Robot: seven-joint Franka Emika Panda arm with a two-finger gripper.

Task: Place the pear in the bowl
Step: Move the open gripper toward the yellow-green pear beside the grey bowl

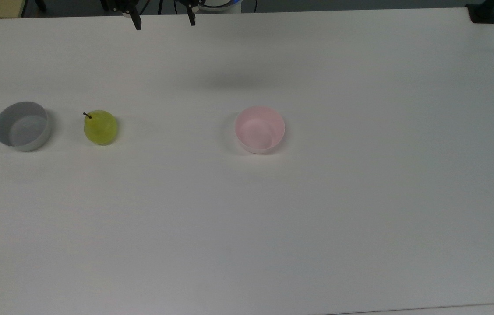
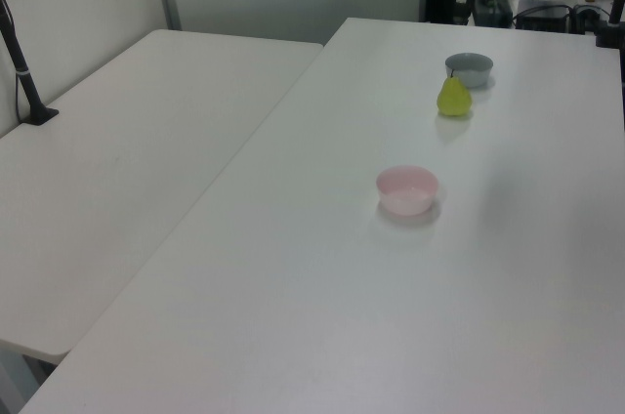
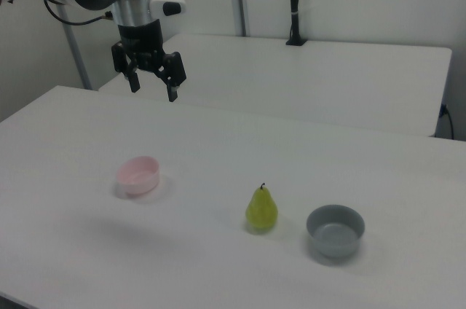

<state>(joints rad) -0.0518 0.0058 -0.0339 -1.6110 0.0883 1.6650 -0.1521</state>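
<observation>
Right view: your gripper (image 3: 153, 89) is hanging high with fingers spread wide, holding nothing.
Pear (image 3: 261, 209): standing on the table (image 3: 408, 178), just beside the grey bowl (image 3: 335, 230).
Pink bowl (image 3: 138, 175): sitting well apart from the pear.

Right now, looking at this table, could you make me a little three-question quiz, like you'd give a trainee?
1. True or false: the pear already lies inside the pink bowl.
2. In the right view, which thing stands between the pink bowl and the grey bowl?
3. Pick one. The gripper is: A) shut on the pear, B) open and raised above the table, C) resting in the grey bowl.

Key: 1. False, the pear stands upright on the table, apart from both bowls. 2. The pear. 3. B.
</observation>
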